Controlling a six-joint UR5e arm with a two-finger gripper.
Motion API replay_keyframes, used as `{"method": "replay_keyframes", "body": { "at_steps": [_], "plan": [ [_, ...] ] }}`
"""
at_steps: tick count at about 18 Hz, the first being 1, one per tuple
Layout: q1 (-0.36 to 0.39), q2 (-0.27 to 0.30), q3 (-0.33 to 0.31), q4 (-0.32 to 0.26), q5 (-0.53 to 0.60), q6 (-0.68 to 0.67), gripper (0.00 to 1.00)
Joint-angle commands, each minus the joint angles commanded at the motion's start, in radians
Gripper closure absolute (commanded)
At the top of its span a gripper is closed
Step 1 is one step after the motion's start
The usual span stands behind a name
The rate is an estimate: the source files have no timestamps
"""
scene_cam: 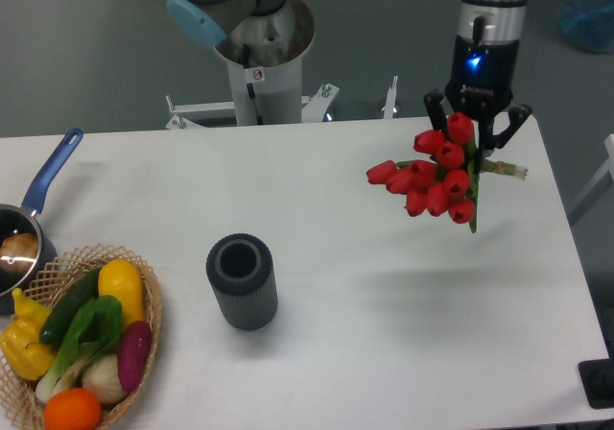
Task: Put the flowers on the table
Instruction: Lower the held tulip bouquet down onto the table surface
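Observation:
The flowers [436, 179], a bunch of red tulip buds with green leaves, hang in the air above the right part of the white table [384, 334]. Their buds point left and their bound stems stick out to the right at about the gripper's height. My gripper [477, 142] points down from the back right and is shut on the flowers near the top of the stems. The flowers do not touch the tabletop.
A dark grey ribbed cylinder vase [242, 281] stands left of centre. A wicker basket [144, 300] with colourful vegetables sits at the front left corner. A blue-handled pan [29, 228] lies at the left edge. The robot base [259, 56] rises behind the table.

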Motion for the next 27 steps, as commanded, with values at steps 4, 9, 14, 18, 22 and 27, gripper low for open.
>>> {"method": "replay_keyframes", "body": {
  "at_steps": [4,9,14,18,22,27],
  "plan": [
    [-0.1,-0.08,0.018,0.006,0.201,0.002,0.62],
    [-0.215,-0.167,0.031,0.011,0.37,-0.008,0.62],
    [-0.253,-0.225,0.031,0.009,0.367,-0.012,0.62],
    [-0.272,-0.267,0.031,0.011,0.361,-0.015,0.61],
    [-0.287,-0.296,0.031,0.011,0.361,-0.018,0.61],
    [-0.293,-0.308,0.025,0.012,0.361,-0.047,0.61]
  ]
}}
